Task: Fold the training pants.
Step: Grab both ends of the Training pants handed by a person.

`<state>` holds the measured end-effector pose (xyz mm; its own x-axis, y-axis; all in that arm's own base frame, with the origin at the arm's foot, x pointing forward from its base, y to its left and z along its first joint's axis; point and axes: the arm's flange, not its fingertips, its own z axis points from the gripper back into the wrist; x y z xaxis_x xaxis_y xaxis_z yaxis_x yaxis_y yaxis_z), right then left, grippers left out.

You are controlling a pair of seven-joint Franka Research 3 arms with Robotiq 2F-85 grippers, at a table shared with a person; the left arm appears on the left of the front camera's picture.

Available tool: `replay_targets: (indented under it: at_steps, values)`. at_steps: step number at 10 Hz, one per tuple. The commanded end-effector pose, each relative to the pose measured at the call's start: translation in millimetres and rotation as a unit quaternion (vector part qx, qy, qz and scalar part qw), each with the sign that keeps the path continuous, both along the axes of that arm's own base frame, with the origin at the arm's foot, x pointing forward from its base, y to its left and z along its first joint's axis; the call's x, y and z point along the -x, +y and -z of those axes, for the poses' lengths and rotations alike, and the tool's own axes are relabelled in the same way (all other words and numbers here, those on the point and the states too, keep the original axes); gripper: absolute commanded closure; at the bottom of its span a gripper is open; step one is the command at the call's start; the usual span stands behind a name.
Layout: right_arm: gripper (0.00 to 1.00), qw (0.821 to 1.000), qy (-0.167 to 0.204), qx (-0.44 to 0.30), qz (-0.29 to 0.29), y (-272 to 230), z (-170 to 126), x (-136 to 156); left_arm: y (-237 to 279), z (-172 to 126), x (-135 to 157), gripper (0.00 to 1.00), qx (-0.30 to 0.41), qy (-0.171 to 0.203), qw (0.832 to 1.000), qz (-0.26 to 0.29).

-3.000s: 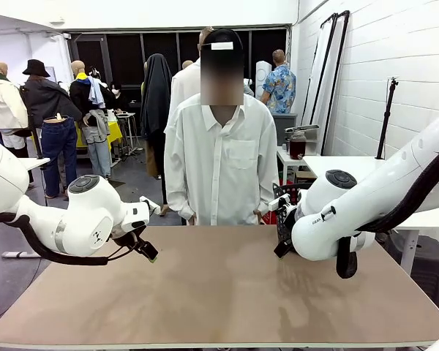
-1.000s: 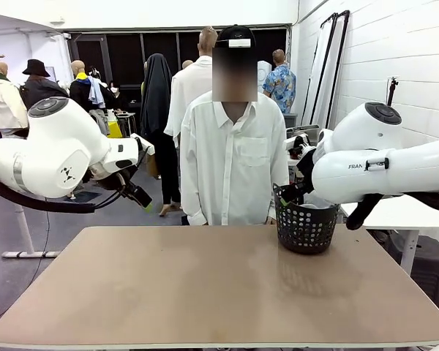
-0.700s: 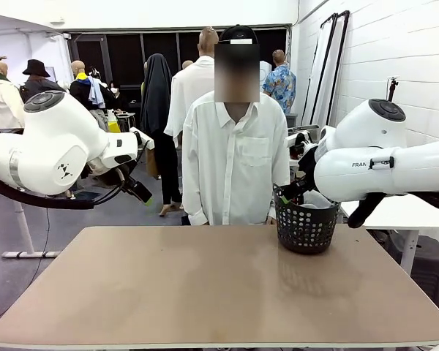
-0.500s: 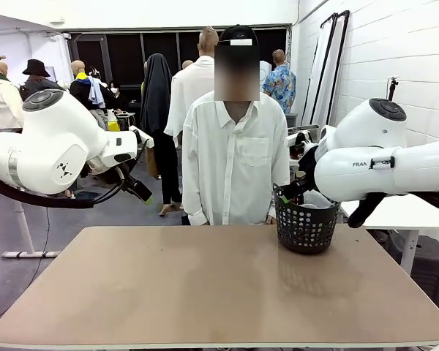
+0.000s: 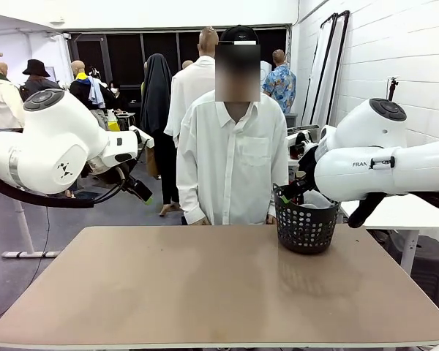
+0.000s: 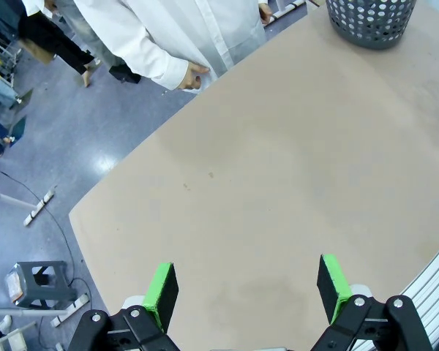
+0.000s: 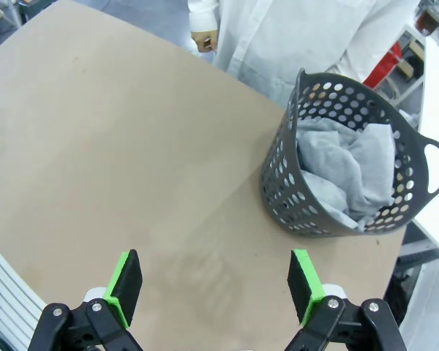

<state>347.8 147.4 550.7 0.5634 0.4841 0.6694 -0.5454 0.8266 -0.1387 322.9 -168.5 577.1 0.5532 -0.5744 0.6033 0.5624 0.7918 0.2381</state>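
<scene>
Folding not begun
Light grey jersey training pants (image 7: 344,168) bunched in black perforated basket (image 7: 278,197); left gripper (image 6: 245,289) and right gripper (image 7: 216,281) spread, empty.

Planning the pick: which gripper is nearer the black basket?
The right gripper: the basket holding the training pants sits just ahead; the left gripper is farther.

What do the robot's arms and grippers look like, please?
The left arm and right arm are glossy white with rounded joints topped by dark grey caps; a black cable loops beneath each. The right arm bears small dark lettering. The left gripper and right gripper are black, with two fingers tipped by bright green pads.
</scene>
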Motion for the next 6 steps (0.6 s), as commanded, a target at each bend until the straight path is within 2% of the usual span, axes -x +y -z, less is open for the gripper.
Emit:
replay_targets:
  at_steps: [1, 6]
  values:
    - [0.00, 1.000, 0.000, 0.000, 0.000, 0.2, 0.1, 0.0, 1.1, 0.3, -0.3, 0.00, 0.000, -0.001, 1.000, 0.005]
    - [0.00, 1.000, 0.000, 0.000, 0.000, 0.2, 0.1, 0.0, 1.1, 0.3, -0.3, 0.00, 0.000, -0.001, 1.000, 0.005]
